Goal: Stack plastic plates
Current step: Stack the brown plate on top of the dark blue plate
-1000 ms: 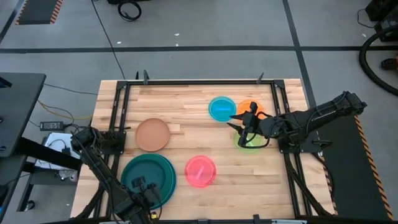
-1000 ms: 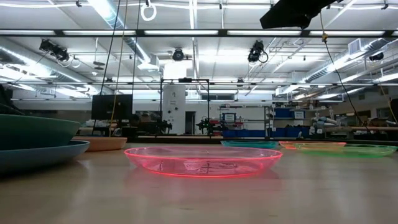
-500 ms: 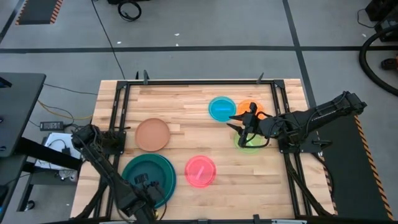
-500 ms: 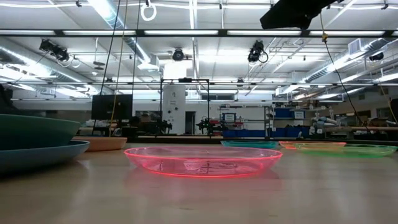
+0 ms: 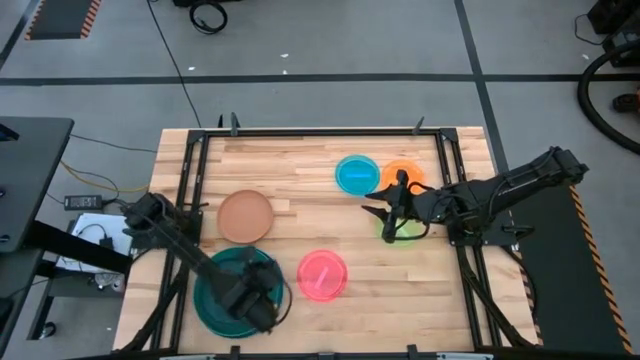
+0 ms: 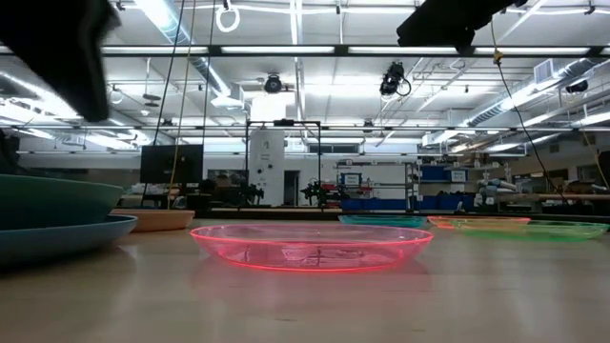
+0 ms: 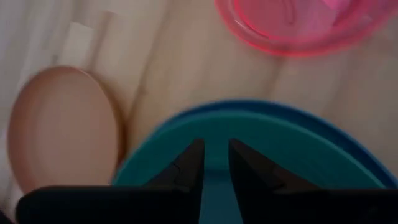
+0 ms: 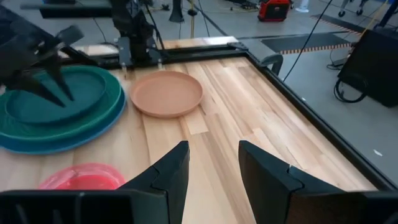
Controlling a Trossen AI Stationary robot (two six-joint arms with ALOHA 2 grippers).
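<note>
All the plates lie flat, open side up, on the wooden surface (image 5: 300, 170). The left gripper (image 5: 262, 300) hangs over the teal stack (image 5: 222, 278), fingers a little apart. The right gripper (image 5: 392, 212) hangs over the green plate (image 5: 404, 233), fingers apart. The pink plate (image 5: 322, 275) and tan plate (image 5: 245, 216) lie alone.

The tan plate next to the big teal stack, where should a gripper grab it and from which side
Judging by its shape, grip the tan plate by its raised rim, one finger inside and one outside. It lies flat and alone on the table, so the rim is the only edge to pinch. The left gripper, over the teal stack, is nearer, so come from that side.
</note>
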